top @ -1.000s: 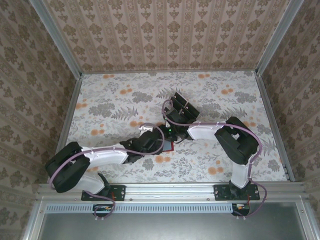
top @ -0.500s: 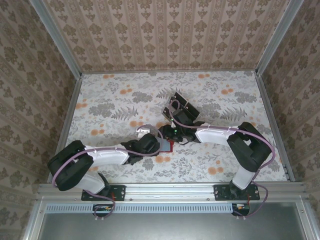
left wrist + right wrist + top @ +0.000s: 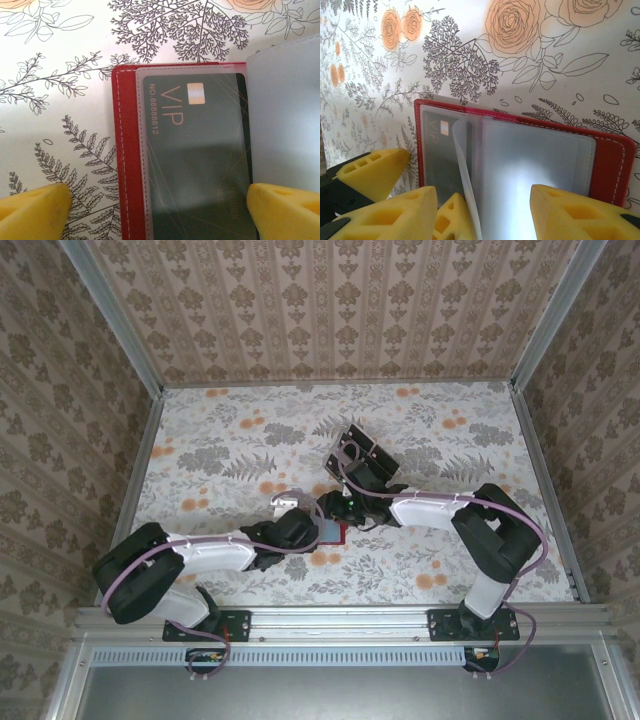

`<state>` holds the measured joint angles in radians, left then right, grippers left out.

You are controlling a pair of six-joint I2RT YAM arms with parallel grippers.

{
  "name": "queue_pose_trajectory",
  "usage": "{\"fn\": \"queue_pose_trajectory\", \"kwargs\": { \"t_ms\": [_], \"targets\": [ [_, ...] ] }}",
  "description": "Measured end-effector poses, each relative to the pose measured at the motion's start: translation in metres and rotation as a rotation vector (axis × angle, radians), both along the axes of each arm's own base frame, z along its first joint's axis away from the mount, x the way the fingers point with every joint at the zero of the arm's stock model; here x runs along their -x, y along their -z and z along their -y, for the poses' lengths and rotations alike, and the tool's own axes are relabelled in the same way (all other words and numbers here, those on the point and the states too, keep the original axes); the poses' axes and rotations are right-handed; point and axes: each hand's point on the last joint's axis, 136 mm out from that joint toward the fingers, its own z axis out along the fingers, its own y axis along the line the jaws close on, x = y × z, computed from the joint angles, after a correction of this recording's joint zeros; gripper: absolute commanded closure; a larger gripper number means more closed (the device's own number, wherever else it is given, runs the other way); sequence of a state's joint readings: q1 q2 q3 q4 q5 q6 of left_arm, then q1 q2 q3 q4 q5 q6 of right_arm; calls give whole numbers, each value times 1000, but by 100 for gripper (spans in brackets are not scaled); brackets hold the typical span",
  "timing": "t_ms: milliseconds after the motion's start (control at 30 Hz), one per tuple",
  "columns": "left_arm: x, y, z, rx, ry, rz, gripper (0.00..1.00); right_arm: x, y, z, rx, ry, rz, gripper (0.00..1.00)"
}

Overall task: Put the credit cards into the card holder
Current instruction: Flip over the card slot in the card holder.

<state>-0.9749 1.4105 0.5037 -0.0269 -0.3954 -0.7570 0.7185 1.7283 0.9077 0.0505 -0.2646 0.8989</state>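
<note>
The red card holder [image 3: 337,533] is lying open just below the middle of the overhead frame, on the floral table [image 3: 220,450], and it is staying where it was a second ago. Since then the right arm has been shifting to the right, and its elbow is now sitting further toward the right edge. Over the last half second almost nothing is changing.

The right gripper [image 3: 482,217] is hovering over the holder with its yellow fingers [image 3: 572,215] spread apart and gripping nothing. A clear sleeve leaf [image 3: 462,165] is curling upward between them.

The left gripper [image 3: 160,212] is standing fully released. One fingertip [image 3: 35,210] is sitting at lower left over bare table, the other at lower right by the loose leaf. Between them a black VIP credit card [image 3: 195,150] is sitting inside the holder's stitched clear pocket, its chip toward the top of the frame.

More black cards [image 3: 368,447] are lying above the centre of the overhead frame, with the right arm's cable running just beside them.
</note>
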Motion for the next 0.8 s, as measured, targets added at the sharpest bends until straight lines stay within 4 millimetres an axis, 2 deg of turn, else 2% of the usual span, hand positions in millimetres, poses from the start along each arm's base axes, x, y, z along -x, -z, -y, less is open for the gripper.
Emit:
{"fn": "queue_pose_trajectory", "kwargs": {
  "t_ms": [267, 333, 600, 700, 800],
  "targets": [
    [5, -2, -7, -2, -1, 1, 0, 4, 0, -11, -11, -20, -4, 48],
    [6, -8, -11, 3, -3, 9, 0, 3, -3, -15, -20, -23, -4, 48],
    [6, -69, -33, 128, -60, 151, 0, -1, -18, -45, -54, -58, 19, 46],
    [7, -81, -49, 157, -97, 187, 0, -1, -16, -59, -54, -78, 17, 46],
    [8, -85, -68, 172, -147, 207, 0, -4, -7, -76, -48, -91, 5, 46]
  ]
}}
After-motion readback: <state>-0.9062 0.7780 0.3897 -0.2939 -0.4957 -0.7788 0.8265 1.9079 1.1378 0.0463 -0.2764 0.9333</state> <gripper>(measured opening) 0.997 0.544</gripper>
